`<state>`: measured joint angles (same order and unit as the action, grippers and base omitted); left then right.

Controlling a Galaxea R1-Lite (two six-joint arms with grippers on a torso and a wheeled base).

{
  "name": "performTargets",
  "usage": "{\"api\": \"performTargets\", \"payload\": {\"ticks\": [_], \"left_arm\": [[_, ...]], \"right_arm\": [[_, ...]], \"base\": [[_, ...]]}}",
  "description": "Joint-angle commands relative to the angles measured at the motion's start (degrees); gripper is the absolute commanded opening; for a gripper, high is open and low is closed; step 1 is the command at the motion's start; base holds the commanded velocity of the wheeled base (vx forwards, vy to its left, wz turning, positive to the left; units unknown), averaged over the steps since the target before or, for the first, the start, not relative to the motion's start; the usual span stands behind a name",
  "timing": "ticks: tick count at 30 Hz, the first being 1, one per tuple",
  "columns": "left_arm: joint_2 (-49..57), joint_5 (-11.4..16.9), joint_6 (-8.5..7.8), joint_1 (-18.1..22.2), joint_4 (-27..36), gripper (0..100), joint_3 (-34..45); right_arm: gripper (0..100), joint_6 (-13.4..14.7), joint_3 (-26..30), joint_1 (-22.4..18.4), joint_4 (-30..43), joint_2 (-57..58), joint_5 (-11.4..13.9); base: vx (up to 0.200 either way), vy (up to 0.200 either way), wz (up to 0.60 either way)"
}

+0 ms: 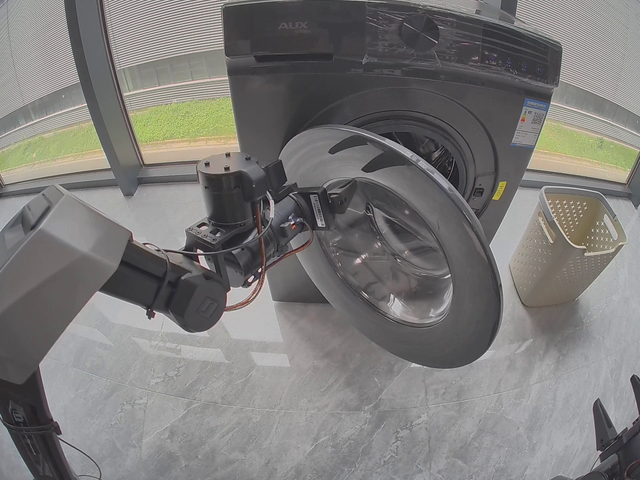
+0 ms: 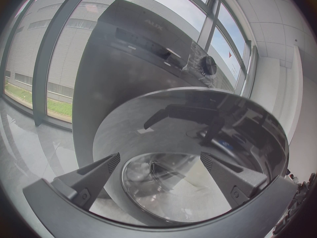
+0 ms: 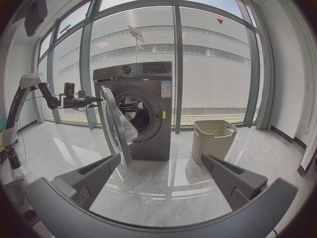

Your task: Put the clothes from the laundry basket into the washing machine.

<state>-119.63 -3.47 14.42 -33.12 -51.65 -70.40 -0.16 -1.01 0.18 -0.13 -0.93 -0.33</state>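
The grey washing machine (image 1: 280,95) stands by the windows with its round door (image 1: 467,288) swung wide toward me, so the drum opening (image 1: 433,151) shows. My left gripper (image 1: 343,198) is at the outer face of that door near its hinge-side edge. It is open, with the door's glass (image 2: 165,185) close in front of its fingers (image 2: 109,164). The cream laundry basket (image 1: 567,248) stands on the floor right of the machine; the part of its inside that shows holds no clothes. My right gripper (image 3: 160,157) hangs open and low, well back from the machine (image 3: 145,116) and the basket (image 3: 213,139).
Grey polished floor (image 1: 300,401) spreads in front of the machine. Tall windows with dark frames (image 1: 100,81) run behind it. The open door (image 3: 115,126) juts far out over the floor, between my left arm (image 3: 69,99) and the basket.
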Motion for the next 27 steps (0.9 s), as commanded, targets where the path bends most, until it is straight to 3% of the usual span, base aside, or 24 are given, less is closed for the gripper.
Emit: {"api": "performTargets", "payload": {"ticks": [1,9,18,20,27], "left_arm": [[4.40,0.05,0.52,0.16,0.15,100,6.06],[28.57,0.31,0.26,0.69,3.05,100,31.29],[50.90,-0.48,-0.01,2.10,4.28,100,48.69],[58.63,-0.57,-0.10,2.71,7.44,100,52.21],[83.85,-0.57,-3.87,3.06,29.15,100,56.51]], "right_arm": [[100,-0.02,1.01,-0.01,-0.04,0.93,-0.02],[100,-0.02,1.01,-0.01,-0.04,0.93,-0.02],[100,-0.02,1.01,-0.01,-0.04,0.93,-0.02],[100,-0.02,1.01,-0.01,-0.04,0.93,-0.02],[100,-0.02,1.01,-0.01,-0.04,0.93,-0.02]], "base": [[0.000,0.000,0.00],[0.000,0.000,0.00],[0.000,0.000,0.00],[0.000,0.000,0.00],[0.000,0.000,0.00]]}}
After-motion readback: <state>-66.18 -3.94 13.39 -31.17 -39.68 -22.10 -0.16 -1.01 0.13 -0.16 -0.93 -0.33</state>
